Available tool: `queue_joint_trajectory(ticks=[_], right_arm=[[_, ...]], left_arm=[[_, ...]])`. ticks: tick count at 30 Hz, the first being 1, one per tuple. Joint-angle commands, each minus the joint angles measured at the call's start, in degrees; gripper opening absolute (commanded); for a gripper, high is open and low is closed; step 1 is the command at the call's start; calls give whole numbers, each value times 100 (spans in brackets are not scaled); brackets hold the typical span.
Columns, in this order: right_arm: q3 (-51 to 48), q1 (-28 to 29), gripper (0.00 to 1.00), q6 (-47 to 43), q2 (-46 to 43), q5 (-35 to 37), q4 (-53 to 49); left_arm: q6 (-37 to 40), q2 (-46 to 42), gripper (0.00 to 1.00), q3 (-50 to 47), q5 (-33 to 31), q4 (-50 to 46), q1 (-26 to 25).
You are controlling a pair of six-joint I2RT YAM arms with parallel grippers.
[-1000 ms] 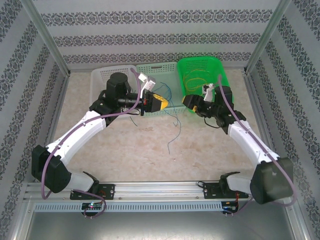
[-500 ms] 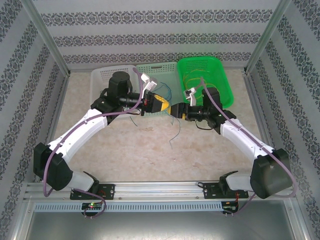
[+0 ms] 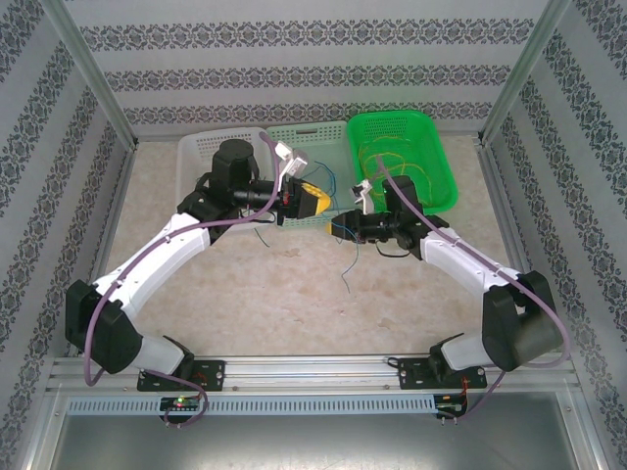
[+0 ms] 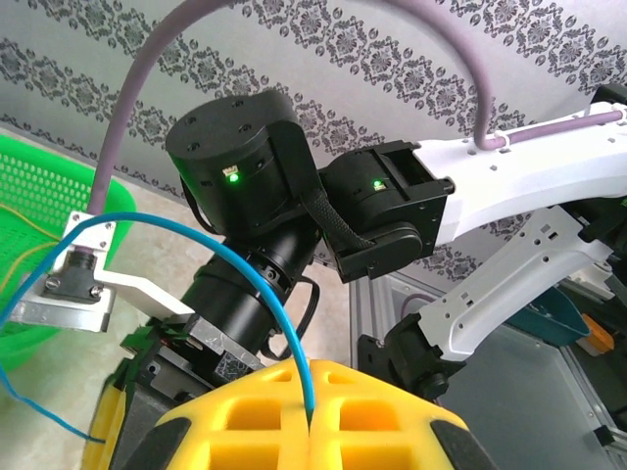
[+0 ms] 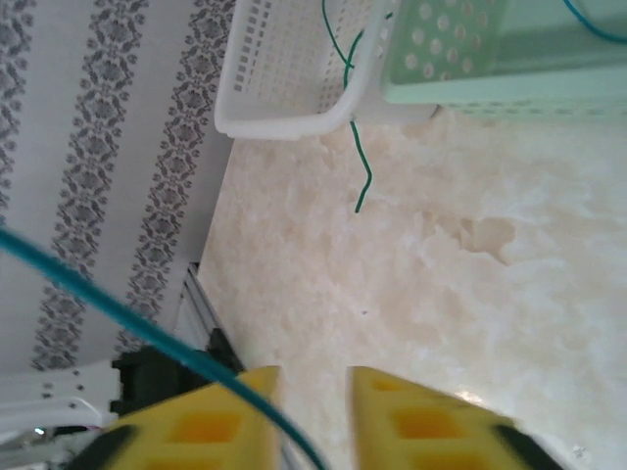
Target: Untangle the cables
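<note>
Left fingers (image 4: 309, 431) are together, clamped on the blue cable (image 4: 308, 382). The wire enters the seam between the yellow foam pads and arcs out toward the right arm. Likely an anchor hold, so the other arm can draw the strand free.

Right fingers (image 3: 338, 227) are apart, nearly tip to tip with the left ones, just in front of the baskets along the far edge of the worktop (image 3: 294, 313). In the right wrist view the blue cable runs across one pad toward the gap, not pinched. Judged: lining up a second grip. Its loose end seems to trail toward mid-worktop.

Green cable (image 5: 363, 193) droops over the corner rim of the white basket (image 5: 284, 69), kinked, tip near the worktop. Yellow cables (image 3: 392, 162) lie curled in the green basket (image 3: 433, 137) at the far right, apart from both fingers.

Wires are thin and springy and keep their bends. Baskets are perforated plastic, with the mint basket (image 5: 460, 49) between the other two. Worktop is pale, marbled, matte.
</note>
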Motion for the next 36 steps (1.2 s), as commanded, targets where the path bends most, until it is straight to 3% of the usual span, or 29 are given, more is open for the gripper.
queue_joint_trajectory(ticks=[1, 6, 11, 15, 20, 24, 30, 33, 36], right_arm=[[7, -118, 12, -366, -108, 76, -389], [491, -249, 0, -1255, -206, 918, -1600], [1139, 250, 0, -2828, -552, 3416, -2536], [929, 555, 0, -4237, -1114, 5296, -2023], [768, 586, 0, -5906, -1495, 6439, -1255], [759, 564, 1, -7080, -1622, 6929, -659], [658, 562, 3, -8112, -1722, 6951, -92], [736, 528, 4, -7934, -1748, 6866, -227], [890, 406, 8, -7077, -1722, 6469, -620]], left_arm=[[303, -303, 3, 64, -148, 18, 61], [283, -412, 3, -41, -247, 44, 102], [139, -278, 4, 48, 22, -172, 109], [11, -234, 4, -77, 326, -244, 142], [343, 7, 5, 56, 839, -1044, 177], [654, 197, 5, 213, 1189, -1602, 183], [885, 288, 6, 342, 1395, -1943, 185], [1064, 296, 6, 424, 1311, -2153, 180], [1013, 270, 6, 437, 911, -2037, 182]])
